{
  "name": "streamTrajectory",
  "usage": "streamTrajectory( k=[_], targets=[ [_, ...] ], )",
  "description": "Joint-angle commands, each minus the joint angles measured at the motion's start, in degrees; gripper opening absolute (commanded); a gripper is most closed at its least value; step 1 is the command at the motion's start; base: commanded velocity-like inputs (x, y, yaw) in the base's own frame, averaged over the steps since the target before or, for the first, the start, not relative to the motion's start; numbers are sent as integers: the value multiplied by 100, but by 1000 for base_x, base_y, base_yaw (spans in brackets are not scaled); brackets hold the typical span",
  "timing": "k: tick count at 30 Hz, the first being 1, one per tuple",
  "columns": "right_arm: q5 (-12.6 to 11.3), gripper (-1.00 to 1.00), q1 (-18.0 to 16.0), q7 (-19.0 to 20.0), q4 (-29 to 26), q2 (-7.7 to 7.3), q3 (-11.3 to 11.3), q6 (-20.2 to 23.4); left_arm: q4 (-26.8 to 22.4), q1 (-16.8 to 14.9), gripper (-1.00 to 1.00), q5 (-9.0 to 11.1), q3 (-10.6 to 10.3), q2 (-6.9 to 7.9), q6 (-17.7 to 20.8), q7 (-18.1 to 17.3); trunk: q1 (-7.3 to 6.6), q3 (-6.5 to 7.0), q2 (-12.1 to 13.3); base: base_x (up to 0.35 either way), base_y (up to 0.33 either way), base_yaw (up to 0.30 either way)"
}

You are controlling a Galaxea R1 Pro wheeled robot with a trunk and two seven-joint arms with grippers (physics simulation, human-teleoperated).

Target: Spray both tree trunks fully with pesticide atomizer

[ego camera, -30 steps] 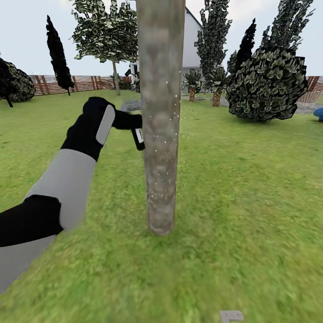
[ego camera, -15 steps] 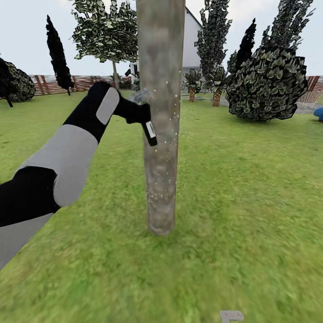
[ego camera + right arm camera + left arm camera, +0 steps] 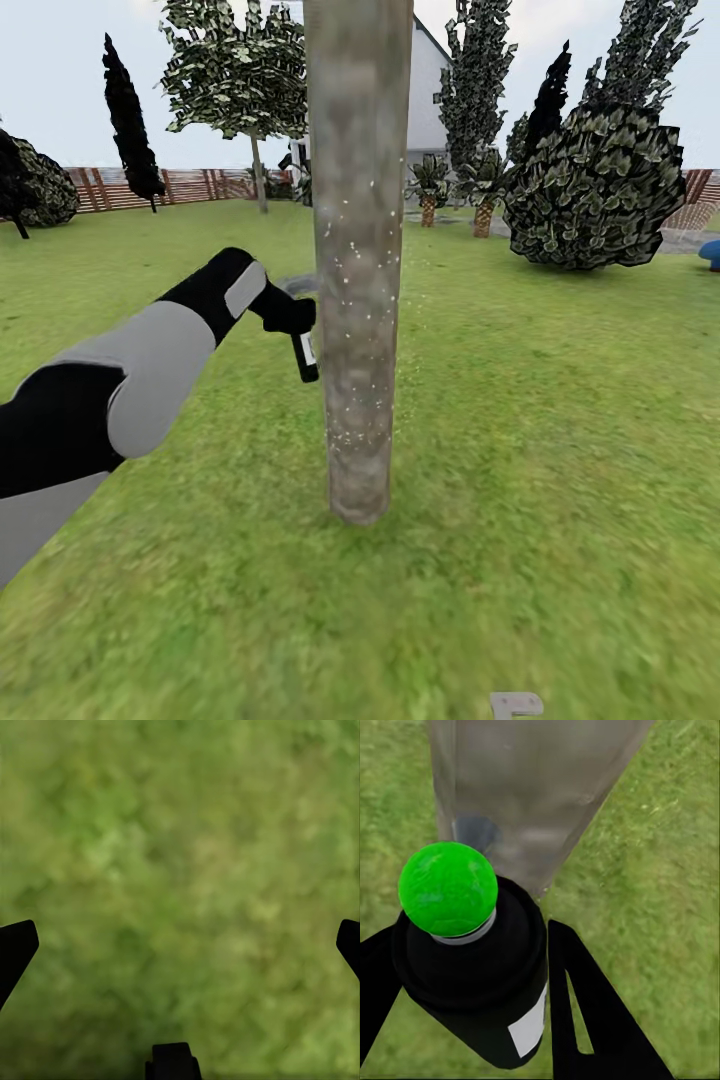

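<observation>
A thick grey-brown tree trunk (image 3: 358, 260) stands straight ahead, dotted with tiny white specks over its middle. My left gripper (image 3: 290, 318) is shut on the pesticide atomizer (image 3: 306, 355), a slim black bottle with a whitish label, held right beside the trunk's left side. In the left wrist view the bottle (image 3: 472, 967) sits between the black fingers (image 3: 585, 1012), topped by a green knob (image 3: 448, 889), with the trunk (image 3: 532, 787) close behind. The second tree (image 3: 258, 170) stands far back near the fence. My right gripper (image 3: 182, 945) hangs open over grass.
Lawn surrounds the trunk on every side. A big dark bush (image 3: 595, 190) and short palms (image 3: 430, 190) stand at the back right, a blue slide edge (image 3: 712, 252) at far right. A brown fence (image 3: 190, 185) and a dark cypress (image 3: 128, 120) line the back left.
My left arm went up along the trunk with the atomizer, then came down; the bottle now sits lower than in either earlier frame. The trunk's upper middle shows more white specks.
</observation>
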Motion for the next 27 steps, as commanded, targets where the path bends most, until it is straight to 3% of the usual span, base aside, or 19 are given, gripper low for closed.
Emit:
streamTrajectory(
  k=[1,4,8,11,13,15,18,20,22,25,27],
  targets=[
    [10,100,-10,-23,25,2,8,-39,307,-1,-100,-31,-25,2,-182,-30,-1,-5,-3,0,0,0],
    [10,100,-10,-23,25,2,8,-39,784,1,-100,-62,-26,-25,-566,-41,-1,-5,-3,0,0,0],
    [10,100,-10,-23,25,2,8,-39,948,59,-100,-70,-24,-51,-1030,-53,-1,-5,-3,0,0,0],
    [10,100,-10,-23,25,2,10,-39,963,371,-100,-70,-21,-146,-1131,-60,-1,-5,-3,0,0,0],
    [10,100,-10,-23,25,2,9,-39,965,629,-100,-70,-19,-161,-1455,-63,-1,-5,-3,0,0,0],
    [10,100,-10,-23,25,4,10,-39,965,970,-100,-74,-18,-162,-1757,-64,-1,-5,-3,0,0,0],
    [10,100,-10,-23,25,2,12,-39,963,1662,-100,-85,-18,-126,-2576,-59,-1,-5,-3,0,0,0],
    [10,100,-10,-23,25,3,10,-39,964,1885,-100,-87,-18,-79,-2871,-57,-1,-5,-3,0,0,0],
    [10,100,-10,-23,25,5,15,-39,965,2436,-100,-88,-18,27,-3340,-56,-1,-5,-3,0,0,0],
    [10,100,-10,-23,25,10,16,-37,966,3193,-100,-88,-18,70,-4050,-56,-1,-5,-3,0,0,0],
    [10,100,-10,-23,25,11,16,-31,966,3830,-100,-88,-18,74,-4769,-55,-1,-5,-3,0,0,0]
  ],
)
